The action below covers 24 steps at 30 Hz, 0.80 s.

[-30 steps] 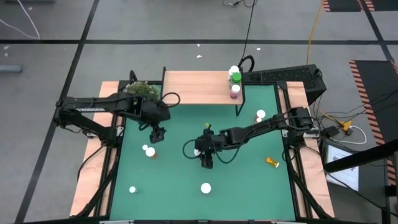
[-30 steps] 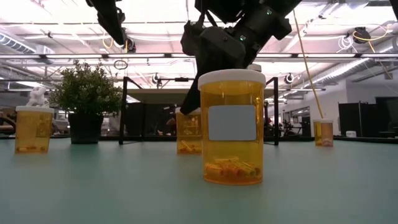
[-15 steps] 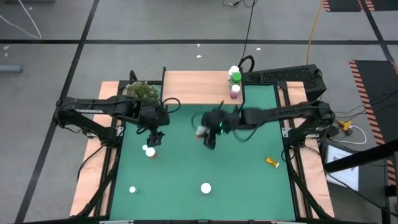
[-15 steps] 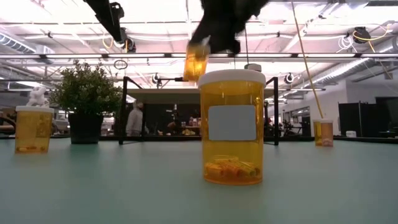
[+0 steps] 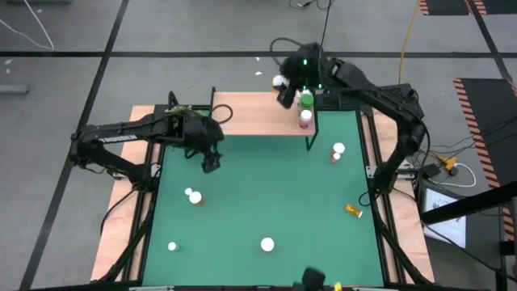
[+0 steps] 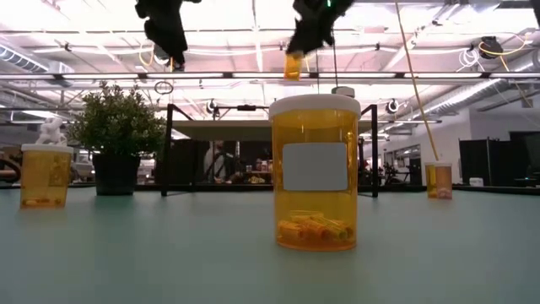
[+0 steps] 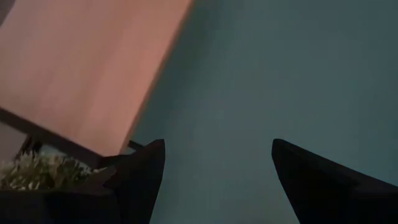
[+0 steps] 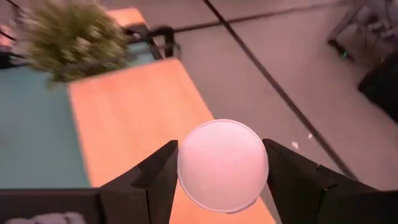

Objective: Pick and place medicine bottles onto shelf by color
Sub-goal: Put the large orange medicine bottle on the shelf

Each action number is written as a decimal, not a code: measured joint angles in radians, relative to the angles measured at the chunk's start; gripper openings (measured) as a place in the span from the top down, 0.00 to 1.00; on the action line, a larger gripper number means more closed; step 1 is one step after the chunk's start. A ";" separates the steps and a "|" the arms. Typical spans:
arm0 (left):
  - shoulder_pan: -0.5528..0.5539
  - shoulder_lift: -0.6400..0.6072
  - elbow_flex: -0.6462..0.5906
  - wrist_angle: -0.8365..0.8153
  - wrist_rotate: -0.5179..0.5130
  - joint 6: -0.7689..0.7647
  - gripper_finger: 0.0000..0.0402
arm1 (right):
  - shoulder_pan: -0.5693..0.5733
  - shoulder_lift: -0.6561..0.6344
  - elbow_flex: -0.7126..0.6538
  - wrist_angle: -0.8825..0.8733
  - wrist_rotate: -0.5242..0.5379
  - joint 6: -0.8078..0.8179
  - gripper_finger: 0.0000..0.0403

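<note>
My right gripper (image 5: 283, 87) hangs above the right far end of the light-wood shelf (image 5: 250, 113), shut on an orange medicine bottle (image 6: 294, 65) with a white cap (image 8: 222, 163). Three bottles stand at the shelf's right end: white-capped (image 5: 304, 90), green-capped (image 5: 306, 101) and pink (image 5: 305, 118). My left gripper (image 5: 211, 164) is open over the green mat, near the shelf's front left leg, with nothing between its fingers (image 7: 134, 180). Orange bottles stand on the mat (image 5: 194, 196), (image 5: 172, 246), (image 5: 267, 243), (image 5: 338, 150); one lies on its side (image 5: 354, 210). My right gripper pinches the orange bottle between its two fingers (image 8: 155, 180), one on each side just below the cap's rim (image 8: 185, 168). The fingers come from above, pointing down along the bottle, and the cap's top faces the wrist. The bottle hangs clear, high above the shelf.
A bushy green plant (image 5: 184, 117) stands at the shelf's left end. In the low view a large orange bottle (image 6: 314, 173) stands close to the camera, with others at the left (image 6: 45, 176) and right (image 6: 438, 180). Black shelf legs (image 5: 311, 137) rise from the mat.
My right gripper has lifted the orange bottle off the middle of the mat and carried it up and toward the far edge, over the shelf's right end. My left gripper has moved a little toward the far edge, away from the bottle below it.
</note>
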 joint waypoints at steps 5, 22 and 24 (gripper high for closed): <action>0.047 0.000 0.000 0.005 -0.005 -0.060 0.26 | -0.104 0.087 -0.013 -0.034 -0.107 -0.072 0.49; 0.117 0.000 0.000 0.023 -0.074 -0.091 0.26 | -0.131 0.181 -0.014 -0.041 -0.170 -0.122 0.46; 0.124 0.000 0.000 0.023 -0.075 -0.092 0.26 | -0.135 0.181 -0.014 -0.024 -0.196 -0.122 0.45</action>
